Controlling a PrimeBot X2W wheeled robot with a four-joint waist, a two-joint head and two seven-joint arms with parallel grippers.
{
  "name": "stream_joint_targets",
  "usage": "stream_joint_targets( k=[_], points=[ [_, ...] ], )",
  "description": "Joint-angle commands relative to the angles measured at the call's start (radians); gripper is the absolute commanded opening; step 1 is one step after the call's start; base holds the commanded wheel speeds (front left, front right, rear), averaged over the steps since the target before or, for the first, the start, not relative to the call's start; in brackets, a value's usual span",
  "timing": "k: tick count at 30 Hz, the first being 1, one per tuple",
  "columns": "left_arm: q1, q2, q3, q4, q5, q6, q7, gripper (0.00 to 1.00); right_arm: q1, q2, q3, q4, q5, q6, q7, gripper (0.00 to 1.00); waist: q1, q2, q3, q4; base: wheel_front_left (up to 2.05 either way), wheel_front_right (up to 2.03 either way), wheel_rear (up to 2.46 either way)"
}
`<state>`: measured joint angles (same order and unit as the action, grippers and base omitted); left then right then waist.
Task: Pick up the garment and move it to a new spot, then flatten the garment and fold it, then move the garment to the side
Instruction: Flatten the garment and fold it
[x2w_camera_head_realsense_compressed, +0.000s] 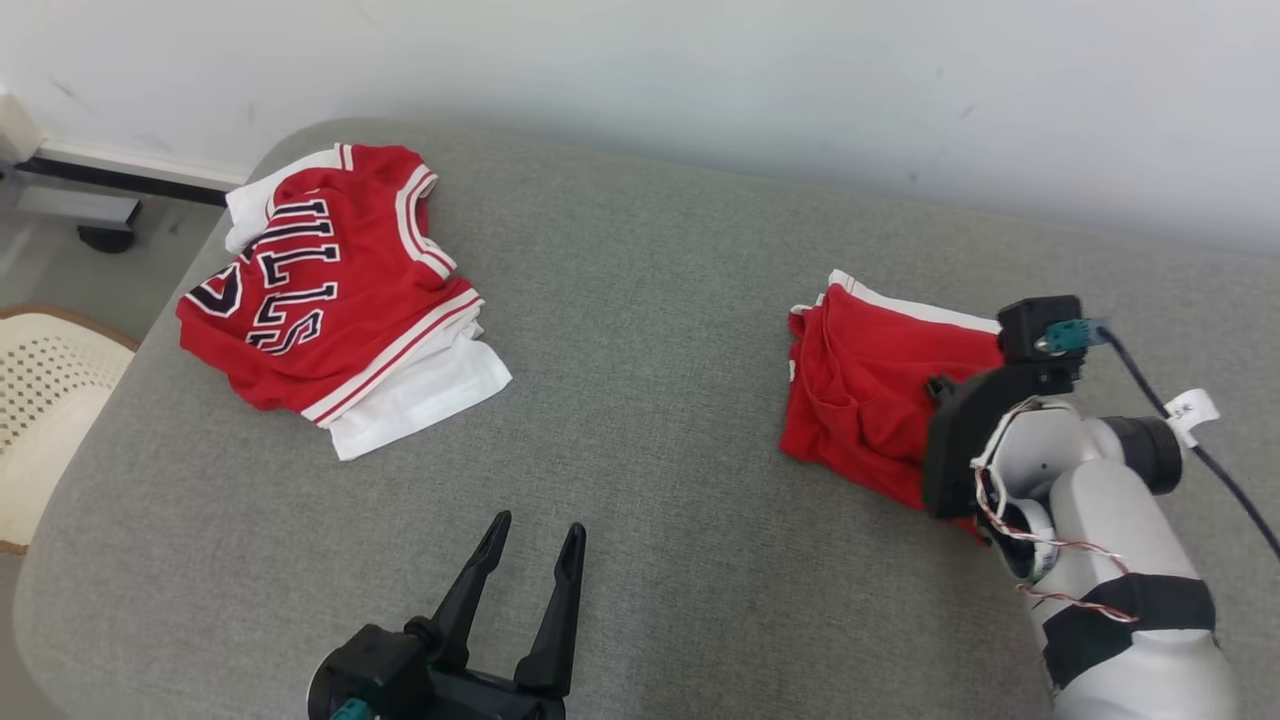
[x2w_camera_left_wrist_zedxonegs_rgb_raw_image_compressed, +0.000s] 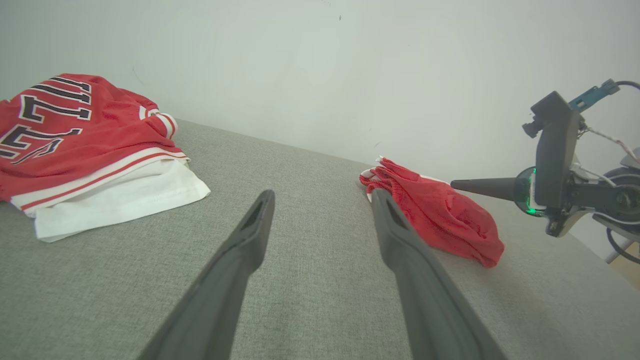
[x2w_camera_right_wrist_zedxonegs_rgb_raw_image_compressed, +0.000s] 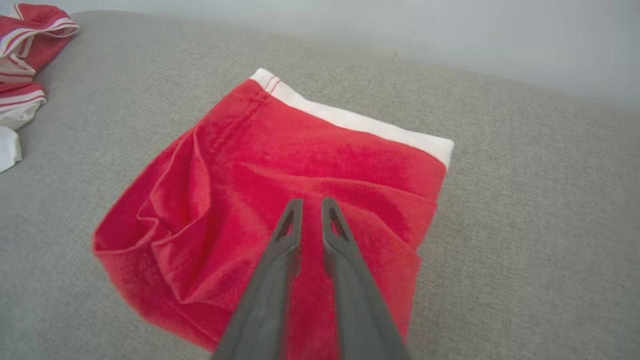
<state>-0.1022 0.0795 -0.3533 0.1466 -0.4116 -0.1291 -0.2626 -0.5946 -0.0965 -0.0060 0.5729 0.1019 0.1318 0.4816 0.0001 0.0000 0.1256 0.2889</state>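
Note:
The garment (x2w_camera_head_realsense_compressed: 860, 390) is a red piece with a white band, lying folded and a little rumpled on the right of the grey cushion (x2w_camera_head_realsense_compressed: 640, 300). My right gripper (x2w_camera_right_wrist_zedxonegs_rgb_raw_image_compressed: 311, 202) hovers just above the garment (x2w_camera_right_wrist_zedxonegs_rgb_raw_image_compressed: 310, 165). Its fingers stand nearly together with only a thin slit between them and nothing in them. In the left wrist view the right gripper (x2w_camera_left_wrist_zedxonegs_rgb_raw_image_compressed: 452, 184) points sideways over the garment (x2w_camera_left_wrist_zedxonegs_rgb_raw_image_compressed: 440, 225), clear of the cloth. My left gripper (x2w_camera_head_realsense_compressed: 535, 525) is open and empty near the cushion's front edge, left of the garment.
A red jersey with black letters lies on white cloth (x2w_camera_head_realsense_compressed: 320, 290) at the cushion's far left. A pale wall runs behind the cushion. A woven cream chair (x2w_camera_head_realsense_compressed: 50, 400) stands off the left edge. A dark cable (x2w_camera_head_realsense_compressed: 1200, 440) trails from my right wrist.

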Motion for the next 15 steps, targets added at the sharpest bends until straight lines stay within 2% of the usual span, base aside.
stream_joint_targets(
  k=[1,7,15],
  points=[
    [-0.007,-0.002,-0.002,0.002,-0.002,0.000,-0.003,1.00,0.001,0.008,0.011,0.015,-0.015,-0.002,-0.011,0.00,-0.0001,0.0000,0.014,0.019,0.00,0.00,0.00],
    [-0.011,-0.009,-0.003,0.009,-0.008,0.000,-0.003,1.00,-0.019,0.036,0.060,0.084,-0.054,-0.002,-0.044,0.00,-0.0001,0.0000,0.024,0.064,0.00,0.00,0.00],
    [0.005,-0.011,0.007,0.013,-0.005,-0.001,-0.003,1.00,-0.025,0.046,0.185,0.135,0.015,-0.002,-0.061,0.00,-0.0001,0.0000,0.019,0.085,0.00,0.00,0.00]
  ],
)
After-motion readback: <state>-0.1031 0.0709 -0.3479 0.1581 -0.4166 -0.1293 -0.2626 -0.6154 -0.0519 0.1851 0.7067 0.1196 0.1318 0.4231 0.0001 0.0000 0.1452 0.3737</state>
